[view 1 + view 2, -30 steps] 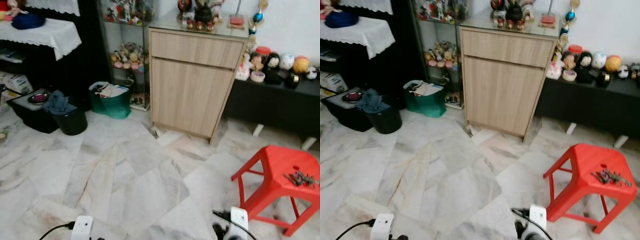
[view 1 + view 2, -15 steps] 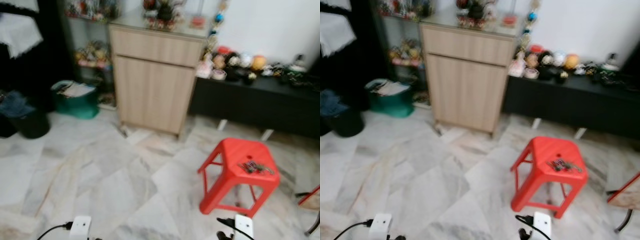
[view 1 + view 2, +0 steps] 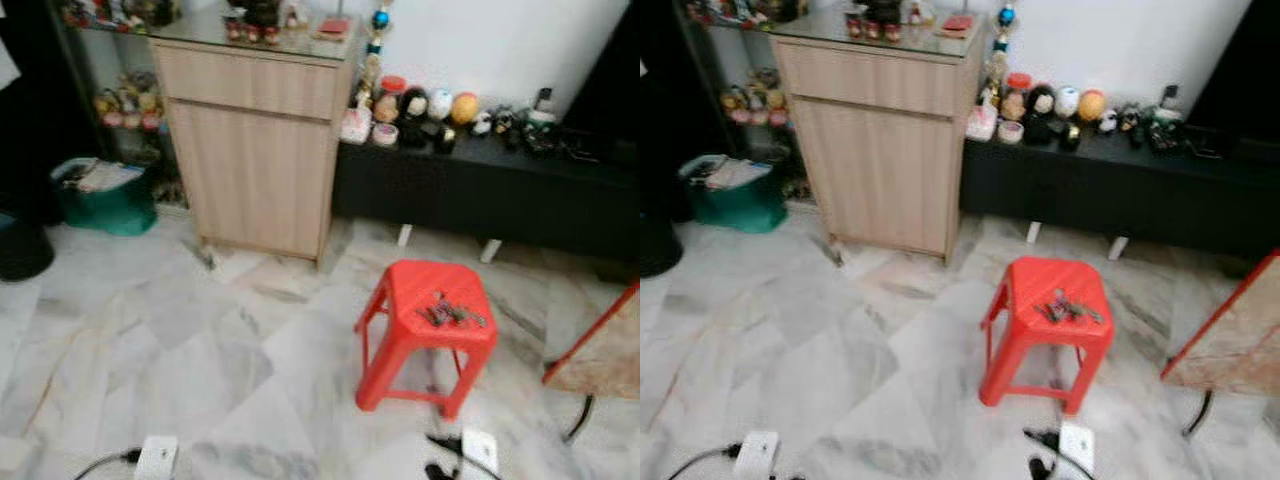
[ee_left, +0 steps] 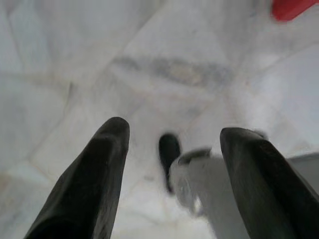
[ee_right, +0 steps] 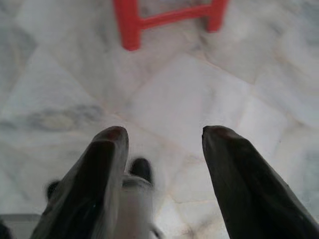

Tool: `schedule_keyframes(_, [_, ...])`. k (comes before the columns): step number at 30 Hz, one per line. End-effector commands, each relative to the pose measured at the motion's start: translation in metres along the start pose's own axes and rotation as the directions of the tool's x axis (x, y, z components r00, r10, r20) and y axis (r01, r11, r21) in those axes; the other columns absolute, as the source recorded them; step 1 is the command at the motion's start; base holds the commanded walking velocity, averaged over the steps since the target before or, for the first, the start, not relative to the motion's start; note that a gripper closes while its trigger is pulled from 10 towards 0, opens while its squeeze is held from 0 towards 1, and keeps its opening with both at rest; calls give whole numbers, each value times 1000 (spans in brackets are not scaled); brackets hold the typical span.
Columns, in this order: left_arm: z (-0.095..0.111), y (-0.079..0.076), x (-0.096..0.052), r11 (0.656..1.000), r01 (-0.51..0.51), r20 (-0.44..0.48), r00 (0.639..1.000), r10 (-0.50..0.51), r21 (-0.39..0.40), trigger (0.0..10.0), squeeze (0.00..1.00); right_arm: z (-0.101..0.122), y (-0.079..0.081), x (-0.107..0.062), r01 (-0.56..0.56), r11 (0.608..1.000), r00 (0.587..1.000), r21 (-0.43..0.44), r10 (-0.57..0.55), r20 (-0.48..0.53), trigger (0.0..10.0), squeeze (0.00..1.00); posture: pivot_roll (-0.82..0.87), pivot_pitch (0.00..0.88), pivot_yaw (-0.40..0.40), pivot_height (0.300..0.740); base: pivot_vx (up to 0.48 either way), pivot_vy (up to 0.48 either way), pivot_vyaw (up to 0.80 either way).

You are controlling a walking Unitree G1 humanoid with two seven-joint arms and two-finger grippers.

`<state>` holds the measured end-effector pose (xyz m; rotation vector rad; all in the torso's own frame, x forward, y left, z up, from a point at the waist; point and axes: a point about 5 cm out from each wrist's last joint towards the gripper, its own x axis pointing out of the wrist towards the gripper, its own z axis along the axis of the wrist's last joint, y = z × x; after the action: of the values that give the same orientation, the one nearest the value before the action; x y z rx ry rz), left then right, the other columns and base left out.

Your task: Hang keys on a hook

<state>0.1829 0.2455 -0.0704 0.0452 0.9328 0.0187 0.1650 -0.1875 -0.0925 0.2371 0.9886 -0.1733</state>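
One bunch of keys [image 3: 452, 313] is seen lying on the seat of a single red stool [image 3: 405, 290], toward its 3 o'clock side. The stool is set on the marble floor [image 3: 180, 350], well apart from both grippers, at about 12 o'clock from the right gripper [image 5: 162, 137]. That gripper's two black fingers are held spread over bare floor, nothing between them. The left gripper [image 4: 172, 137] is likewise spread and empty. One wooden cabinet [image 3: 255, 150] is placed at 10 o'clock from the stool, beside one low black bench [image 3: 500, 190].
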Motion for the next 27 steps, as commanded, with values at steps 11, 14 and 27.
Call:
schedule_keyframes(11, [-6,4,-2,999,-20,-3,1000,19,-31,10000,0,3,-1,0,9,1000,1000,16,-9,17,10000,0,95,0,-83,740,0,0,0])
schedule_keyframes(14, [-6,4,-2,999,-20,-4,1000,20,-40,10000,0,3,-1,0,9,1000,1000,15,-9,18,10000,0,101,0,-89,740,0,0,0])
schedule_keyframes(27, [-7,4,-2,999,-10,-9,1000,10,-31,10000,0,5,1,1,10,1000,1000,5,-10,16,10000,0,98,0,-83,740,56,0,0])
